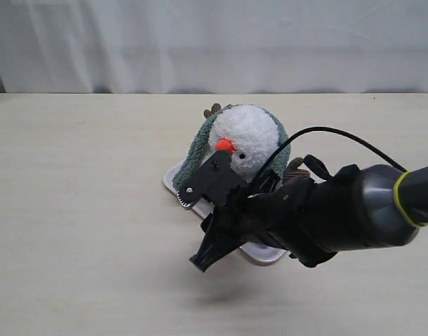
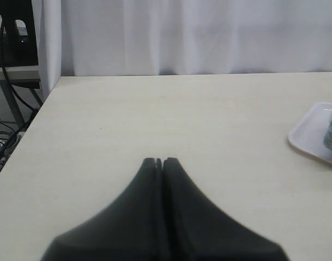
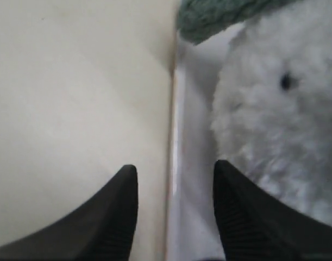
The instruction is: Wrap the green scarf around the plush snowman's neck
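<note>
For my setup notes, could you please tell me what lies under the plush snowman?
A white tray; its rim shows beside the plush snowman. The right arm covers the snowman's base, so anything else beneath is hidden.

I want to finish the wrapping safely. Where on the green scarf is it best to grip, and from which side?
Probably the end of the green scarf that hangs beside the plush snowman, left in the exterior view, above the tray rim. Come from that side: there the strip hangs free; the rest hugs the head.
</note>
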Available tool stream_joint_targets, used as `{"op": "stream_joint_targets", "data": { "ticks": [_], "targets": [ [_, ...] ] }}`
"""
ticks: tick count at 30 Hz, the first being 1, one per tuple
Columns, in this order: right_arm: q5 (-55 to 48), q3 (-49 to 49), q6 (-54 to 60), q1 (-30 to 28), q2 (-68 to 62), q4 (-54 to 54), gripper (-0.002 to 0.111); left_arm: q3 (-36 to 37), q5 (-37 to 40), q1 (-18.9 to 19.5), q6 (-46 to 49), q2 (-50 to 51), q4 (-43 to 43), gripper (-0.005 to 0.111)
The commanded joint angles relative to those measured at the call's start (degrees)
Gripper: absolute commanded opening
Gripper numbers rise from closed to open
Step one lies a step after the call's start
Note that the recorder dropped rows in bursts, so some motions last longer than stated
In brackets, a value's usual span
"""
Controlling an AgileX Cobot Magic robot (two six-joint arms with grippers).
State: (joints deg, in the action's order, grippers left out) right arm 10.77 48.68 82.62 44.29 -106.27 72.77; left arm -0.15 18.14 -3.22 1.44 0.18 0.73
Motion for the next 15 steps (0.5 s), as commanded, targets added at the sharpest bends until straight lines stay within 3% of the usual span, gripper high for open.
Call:
{"op": "stream_joint_targets", "data": {
  "ticks": [1,6,8,15],
  "targets": [
    [14.23,0.63,11.17,5.61,-0.01,6.35,0.042,0.15,-0.46,0.2,-0.24,-0.18,-0.1,0.0],
    [29.07,4.22,31.33,12.36,-0.01,27.18,0.042,0.15,-0.46,0.2,-0.24,-0.18,-0.1,0.0],
    [30.45,5.33,31.52,13.0,-0.17,27.18,0.042,0.15,-0.46,0.2,-0.24,-0.18,-0.1,0.0],
    [15.1,7.57,26.44,12.35,-0.17,27.18,0.042,0.15,-0.46,0.2,-0.24,-0.18,-0.1,0.0]
  ]
}}
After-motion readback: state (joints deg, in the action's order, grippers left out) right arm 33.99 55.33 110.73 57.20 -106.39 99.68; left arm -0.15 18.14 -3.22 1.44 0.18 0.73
